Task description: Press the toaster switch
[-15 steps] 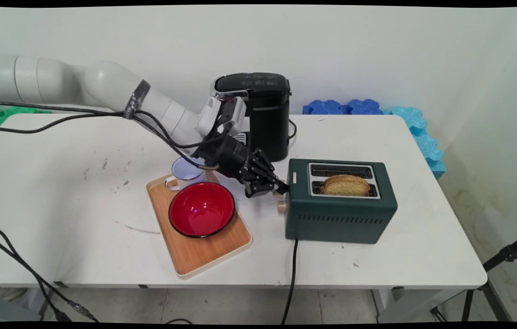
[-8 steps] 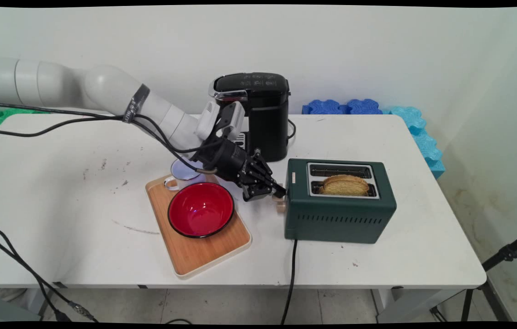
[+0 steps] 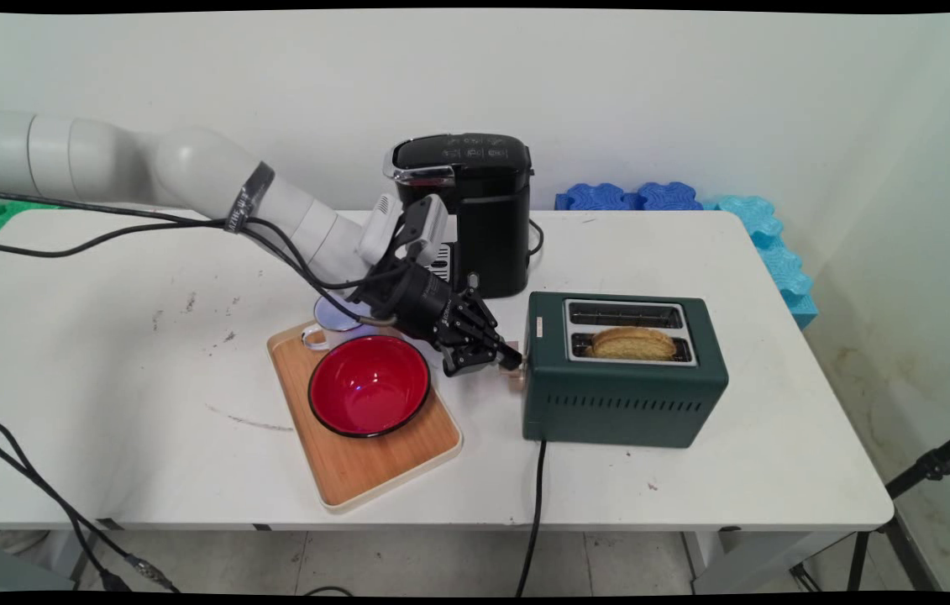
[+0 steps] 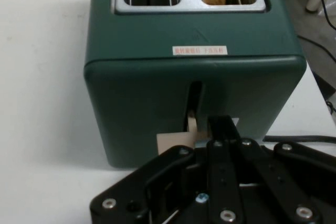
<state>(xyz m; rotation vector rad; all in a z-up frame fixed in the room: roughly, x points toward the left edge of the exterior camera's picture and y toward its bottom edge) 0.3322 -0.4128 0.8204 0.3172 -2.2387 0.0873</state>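
Gripper on toaster lever
Gripper (image 3: 511,362), fingers together, presses the lever (image 4: 192,121) low on the green toaster's (image 3: 626,395) end face; toast (image 3: 634,342) sits in the near slot. Best pushed straight down the slot, toaster square on worktop (image 3: 693,487).

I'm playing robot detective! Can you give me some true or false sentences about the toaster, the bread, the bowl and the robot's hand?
1. The toaster is green. True.
2. Both toaster slots hold bread. False: the bread sits in only the nearer slot in the main view; the other is empty.
3. The hand is at the toaster's lever end. True.
4. The red bowl sits directly on the table. False: it rests on a wooden board.
5. The coffee machine is white. False: it is black.
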